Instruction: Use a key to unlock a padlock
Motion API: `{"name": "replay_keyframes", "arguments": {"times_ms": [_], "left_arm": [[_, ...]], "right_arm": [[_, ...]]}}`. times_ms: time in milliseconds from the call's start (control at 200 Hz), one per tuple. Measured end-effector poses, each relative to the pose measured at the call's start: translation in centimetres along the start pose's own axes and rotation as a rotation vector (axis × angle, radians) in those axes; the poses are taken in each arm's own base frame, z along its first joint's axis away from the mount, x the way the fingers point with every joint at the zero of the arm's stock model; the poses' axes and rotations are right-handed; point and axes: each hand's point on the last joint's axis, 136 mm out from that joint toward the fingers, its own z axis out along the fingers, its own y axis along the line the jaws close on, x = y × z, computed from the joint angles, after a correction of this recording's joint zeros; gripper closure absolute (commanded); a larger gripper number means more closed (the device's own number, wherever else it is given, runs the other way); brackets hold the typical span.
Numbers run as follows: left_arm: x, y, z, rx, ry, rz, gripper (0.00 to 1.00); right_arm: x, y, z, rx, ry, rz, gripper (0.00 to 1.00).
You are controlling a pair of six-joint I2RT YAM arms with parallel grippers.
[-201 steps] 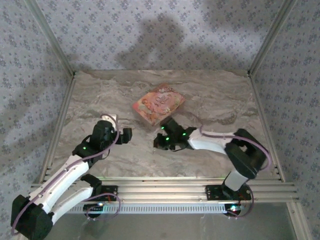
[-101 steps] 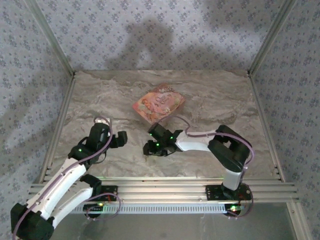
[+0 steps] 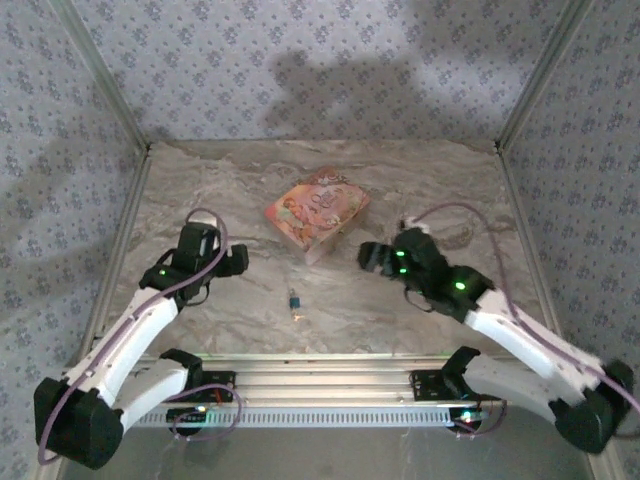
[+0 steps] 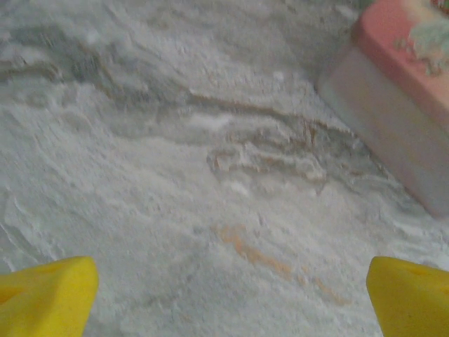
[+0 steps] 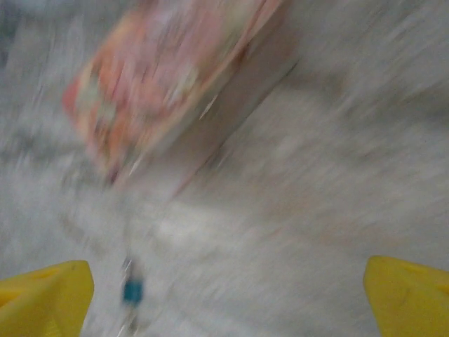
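A robotics lab test cell

This is a purpose-built robot booth of the kind found in a lab — every fixture is rig hardware. Two white-and-black arms, the left arm (image 3: 130, 335) and the right arm (image 3: 520, 338), are bolted to aluminium rails (image 3: 330, 372) at the near edge of a marble-patterned tabletop (image 3: 200, 190). Slotted aluminium posts (image 3: 103, 75) rise at the corners and frame walls (image 3: 320, 60) covered in one repeating small-flower print. Pale purple cables (image 3: 455, 206) loop off the arms, green indicator lights (image 3: 459, 285) glow on their joints, and a perforated metal strip (image 3: 330, 415) runs along the front below the rails
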Motion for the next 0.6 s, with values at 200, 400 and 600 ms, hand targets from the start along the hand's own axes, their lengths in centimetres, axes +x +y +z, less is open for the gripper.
{"name": "replay_keyframes", "arguments": {"times_ms": [200,400,600], "left_arm": [[-3.5,2.3,2.1,-0.111,-0.124,-0.028,0.02],[-2.5,4.2,5.8,-0.177,-0.113,0.079,0.02],[-2.4,5.1,8.1,-0.196,-0.204,0.168,0.02]], "right_arm": [[-3.6,-10.9,-1.0,0.283,-0.335,-0.072,0.0],[0.2,-20.9,2.6,0.551,-0.233,-0.117,0.0],[-3.0,-24.0,4.6,0.569,-0.314,-0.108,0.0]]}}
